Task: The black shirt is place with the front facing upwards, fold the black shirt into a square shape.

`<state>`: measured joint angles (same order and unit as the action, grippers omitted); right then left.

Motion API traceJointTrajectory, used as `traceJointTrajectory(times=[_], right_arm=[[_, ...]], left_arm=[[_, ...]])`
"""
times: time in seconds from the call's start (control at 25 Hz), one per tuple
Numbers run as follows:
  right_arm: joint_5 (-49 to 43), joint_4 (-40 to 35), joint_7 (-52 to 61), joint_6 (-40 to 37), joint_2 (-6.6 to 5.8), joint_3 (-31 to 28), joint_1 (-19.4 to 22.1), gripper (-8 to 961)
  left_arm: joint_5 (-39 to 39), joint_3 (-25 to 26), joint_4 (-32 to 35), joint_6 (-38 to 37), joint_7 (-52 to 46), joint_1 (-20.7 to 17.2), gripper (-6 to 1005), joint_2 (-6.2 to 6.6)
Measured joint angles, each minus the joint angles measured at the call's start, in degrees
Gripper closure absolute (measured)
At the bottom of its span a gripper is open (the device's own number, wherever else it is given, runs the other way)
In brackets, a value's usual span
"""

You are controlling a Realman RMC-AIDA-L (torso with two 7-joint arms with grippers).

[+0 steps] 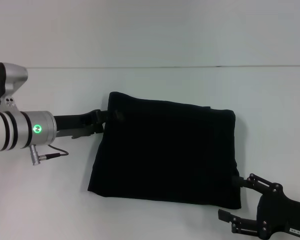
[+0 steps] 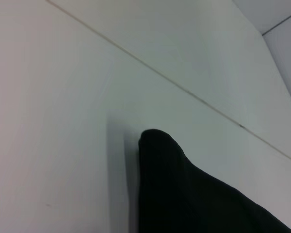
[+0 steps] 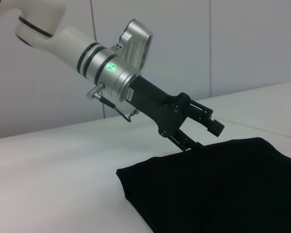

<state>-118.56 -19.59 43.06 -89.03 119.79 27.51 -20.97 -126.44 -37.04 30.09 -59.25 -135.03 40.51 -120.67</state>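
The black shirt [image 1: 165, 150] lies folded into a rough rectangle in the middle of the white table, plain black side up; no lettering shows. My left gripper [image 1: 101, 121] is at its far left corner. In the right wrist view the left gripper [image 3: 204, 136] stands open, its lower finger against the edge of the shirt [image 3: 223, 189] and its upper finger free above. The left wrist view shows only a raised corner of the shirt [image 2: 184, 194]. My right gripper [image 1: 230, 197] is open at the shirt's near right corner, its upper fingertip above the cloth edge.
The white table [image 1: 45, 200] runs back to a pale wall, with a seam [image 1: 190, 66] across the table top. A thin cable [image 1: 55, 154] hangs from the left wrist.
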Motion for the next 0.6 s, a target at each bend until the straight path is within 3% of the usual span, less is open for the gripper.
traceJointTrajectory(times=[0.6], right_arm=[[0.0, -0.1, 0.0, -0.6, 0.0, 0.0, 0.1, 29]], left_arm=[[-0.5, -2.1, -0.6, -2.0, -1.3, 0.4, 166, -0.04]])
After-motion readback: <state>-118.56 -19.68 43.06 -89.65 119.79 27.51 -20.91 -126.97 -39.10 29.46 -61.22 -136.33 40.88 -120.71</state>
